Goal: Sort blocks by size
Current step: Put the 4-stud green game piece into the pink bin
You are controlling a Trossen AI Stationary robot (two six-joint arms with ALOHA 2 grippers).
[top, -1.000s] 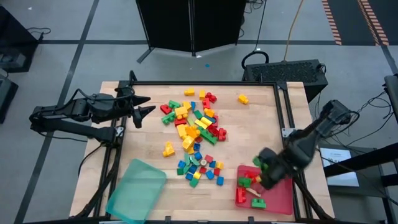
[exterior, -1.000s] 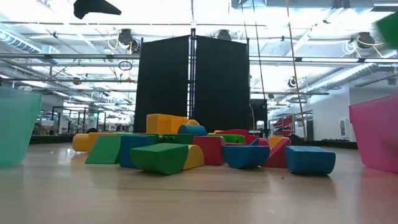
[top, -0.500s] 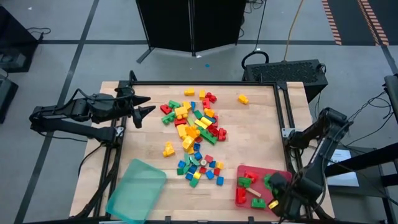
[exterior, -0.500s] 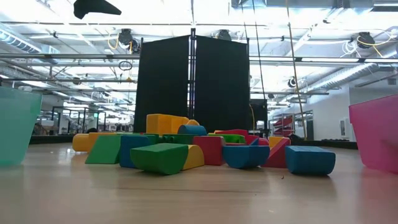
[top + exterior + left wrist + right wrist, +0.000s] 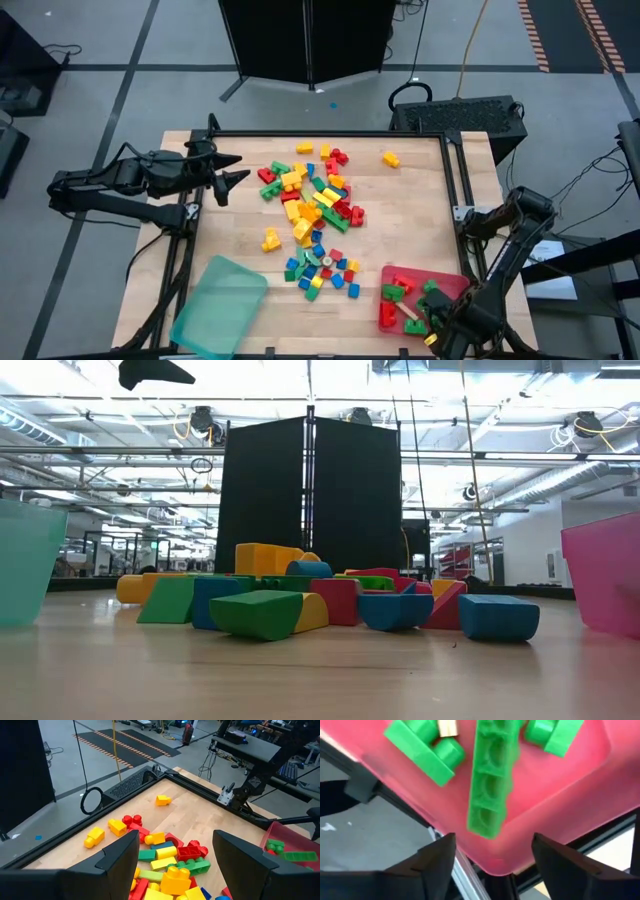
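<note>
The right tool (image 5: 437, 325) hangs over the near corner of the red tray (image 5: 455, 288), fingers apart, holding nothing; green blocks (image 5: 492, 775) lie in the tray. Most blocks (image 5: 312, 215) sit mid-tabletop (image 5: 240, 210). At the far left edge, the left tool (image 5: 232, 170) waits, fingers spread.

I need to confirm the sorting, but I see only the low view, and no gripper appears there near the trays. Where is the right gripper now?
Observer: The right gripper hangs above the near edge of the flat red plastic tray, its fingers apart and empty.
Operator: Is a brick lying under it?
Observer: Yes, a long green studded brick lies in the tray.
Operator: And the left gripper?
Observer: The left gripper is open at the left edge of the wooden table, facing the pile of coloured bricks.
</note>
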